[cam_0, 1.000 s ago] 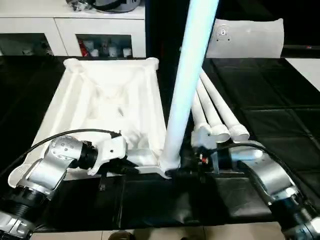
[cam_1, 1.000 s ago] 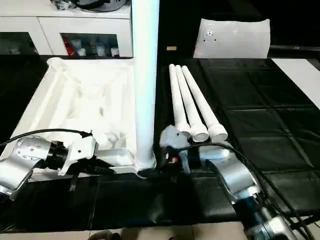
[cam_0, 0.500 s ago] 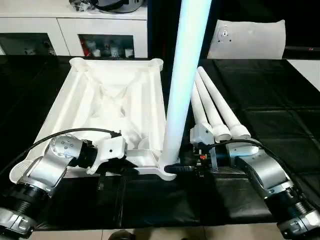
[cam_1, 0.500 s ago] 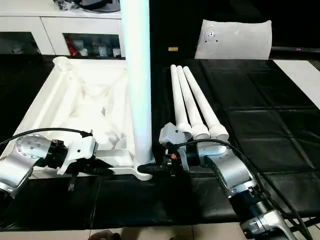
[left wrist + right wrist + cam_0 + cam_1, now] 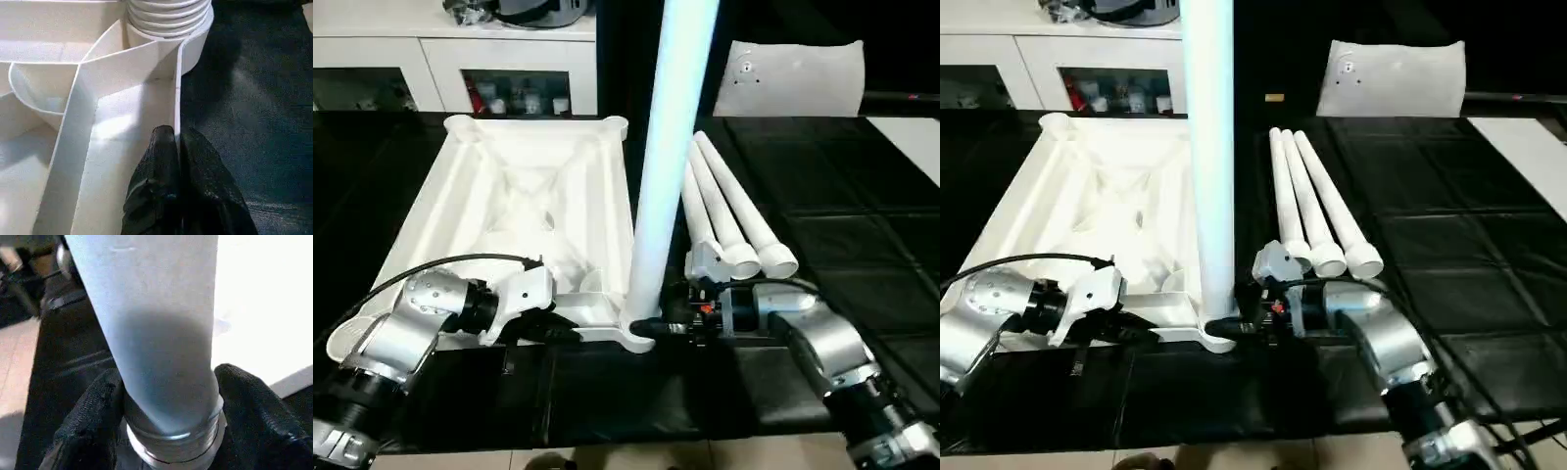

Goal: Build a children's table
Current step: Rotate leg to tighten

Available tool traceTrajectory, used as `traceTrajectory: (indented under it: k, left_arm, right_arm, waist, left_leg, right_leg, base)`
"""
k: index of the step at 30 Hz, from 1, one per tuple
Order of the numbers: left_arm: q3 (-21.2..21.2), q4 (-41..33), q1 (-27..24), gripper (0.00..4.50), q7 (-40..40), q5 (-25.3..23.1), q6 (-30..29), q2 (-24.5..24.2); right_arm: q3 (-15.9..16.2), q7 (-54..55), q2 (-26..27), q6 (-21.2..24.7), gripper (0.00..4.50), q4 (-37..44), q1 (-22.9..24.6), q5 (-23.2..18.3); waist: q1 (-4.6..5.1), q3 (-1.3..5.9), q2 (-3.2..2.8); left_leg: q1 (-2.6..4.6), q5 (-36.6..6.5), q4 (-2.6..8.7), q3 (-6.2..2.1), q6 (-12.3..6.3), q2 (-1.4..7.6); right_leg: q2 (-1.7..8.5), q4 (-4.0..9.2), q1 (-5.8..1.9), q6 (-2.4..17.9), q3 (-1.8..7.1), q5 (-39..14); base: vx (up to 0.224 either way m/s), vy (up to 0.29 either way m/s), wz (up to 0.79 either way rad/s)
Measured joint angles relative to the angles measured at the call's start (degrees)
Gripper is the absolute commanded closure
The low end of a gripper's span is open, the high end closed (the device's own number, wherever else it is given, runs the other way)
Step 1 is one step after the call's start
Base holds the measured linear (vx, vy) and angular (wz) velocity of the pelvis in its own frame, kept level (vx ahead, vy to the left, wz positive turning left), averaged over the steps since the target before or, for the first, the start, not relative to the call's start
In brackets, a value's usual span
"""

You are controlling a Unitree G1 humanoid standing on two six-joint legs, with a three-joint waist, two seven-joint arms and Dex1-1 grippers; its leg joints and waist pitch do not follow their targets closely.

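The right gripper (image 5: 168,396) clasped the base of the upright leg (image 5: 668,147), which stood in the near right corner socket of the upturned white tabletop (image 5: 524,211). The left gripper (image 5: 178,147) pinched the tabletop's near rim. The tabletop lay ribbed side up on the black work surface (image 5: 842,225), three spare legs (image 5: 729,211) just beside it.

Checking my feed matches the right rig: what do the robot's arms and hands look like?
Both forearms are silver metal cylinders with black ribbed joints and thin black cables looping over them. Each wrist carries a white housing. The left hand and right hand each have two black, textured fingers. Small red wiring shows at the right wrist.
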State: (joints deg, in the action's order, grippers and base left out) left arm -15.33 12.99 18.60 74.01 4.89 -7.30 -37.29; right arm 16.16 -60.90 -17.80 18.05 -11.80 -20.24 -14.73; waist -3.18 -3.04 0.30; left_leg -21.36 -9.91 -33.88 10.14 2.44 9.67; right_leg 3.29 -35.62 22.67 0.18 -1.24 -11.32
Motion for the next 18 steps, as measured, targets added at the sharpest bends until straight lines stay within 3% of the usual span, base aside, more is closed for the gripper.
traceTrajectory:
  k: [8, 9, 18]
  left_arm:
    - [0.0, -0.4, -0.3, 4.50, -0.7, 0.0, -0.8, 0.1]
    - [0.0, -0.5, -0.3, 4.50, -0.6, 0.0, -0.8, 0.1]
    - [-0.9, -1.5, -0.1, 4.50, -0.3, -0.1, -0.1, 0.2]
  right_arm:
    - [0.1, 1.1, -0.2, -0.7, 1.89, -0.1, 0.0, 1.1]
    - [0.1, 1.0, -0.4, -0.9, 1.33, -0.1, 0.0, 1.1]
    - [1.3, -1.0, -1.8, -2.9, 0.69, -0.6, 0.0, 2.1]
  waist:
    - [0.20, 0.00, 0.00]
    - [0.19, 0.00, 0.00]
    - [-0.34, -0.01, -0.02]
  left_leg:
    - [0.11, 0.0, -0.01, 0.04, 0.00, 0.00]
    - [0.11, 0.0, -0.01, 0.04, 0.00, 0.00]
    - [-0.02, 0.0, 0.01, 0.06, 0.01, -0.01]
  right_leg:
    - [0.02, 0.01, 0.00, -0.1, 0.04, -0.1]
    - [0.01, 0.01, 0.00, -0.1, 0.04, -0.1]
    - [0.02, 0.04, 0.04, 0.2, 0.04, 0.1]
  base:
    - [0.000, 0.000, 0.00]
    - [0.000, 0.000, 0.00]
    - [0.000, 0.000, 0.00]
